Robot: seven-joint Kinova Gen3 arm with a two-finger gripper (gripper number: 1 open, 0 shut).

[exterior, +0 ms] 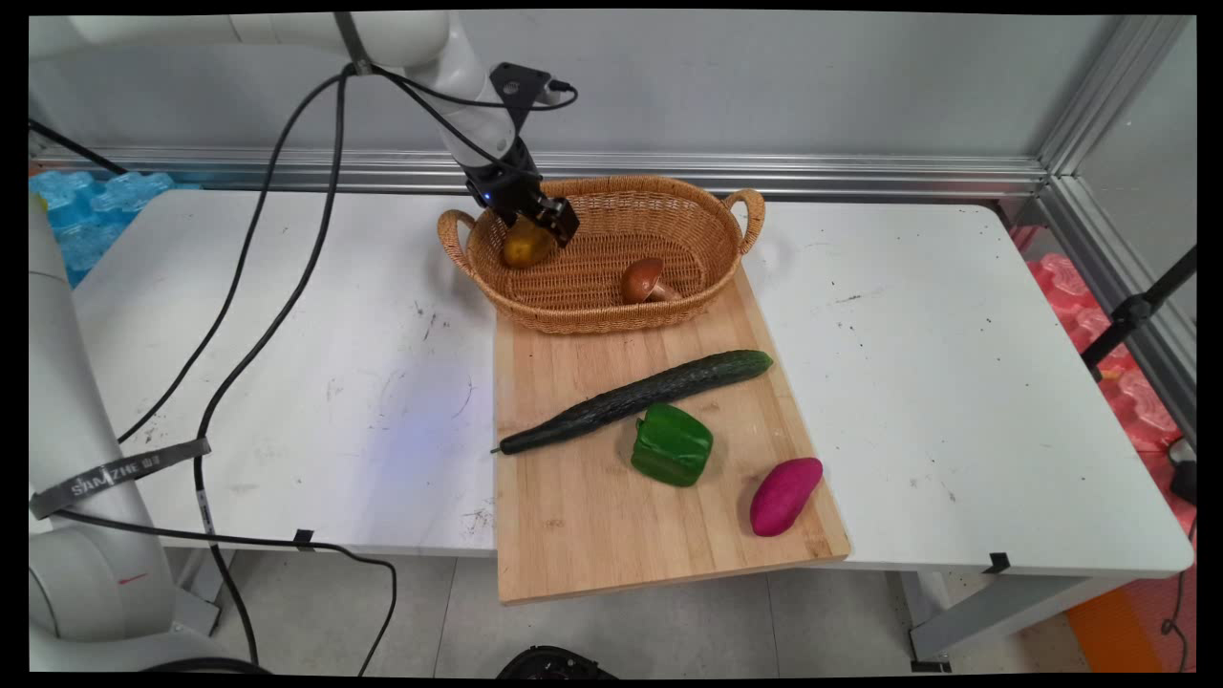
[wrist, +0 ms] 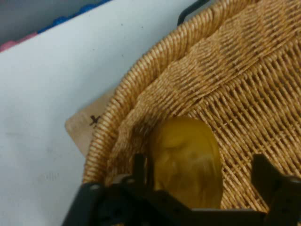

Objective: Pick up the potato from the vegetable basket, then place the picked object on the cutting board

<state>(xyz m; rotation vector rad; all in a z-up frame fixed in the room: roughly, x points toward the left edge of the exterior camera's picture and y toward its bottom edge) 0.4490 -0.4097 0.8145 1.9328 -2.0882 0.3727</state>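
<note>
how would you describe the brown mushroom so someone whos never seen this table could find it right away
Start at the wicker basket standing at the far end of the wooden cutting board. Inside it lie two things: a yellow-brown pear-like fruit at the left end, under the gripper, and the mushroom toward the right. The mushroom is the one with a glossy reddish-brown cap and a pale stem.

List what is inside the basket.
The basket holds a mushroom and a yellow pear-like fruit at its left end, with the open pincer around the fruit. The fruit's underside and the basket floor below it are covered.
</note>
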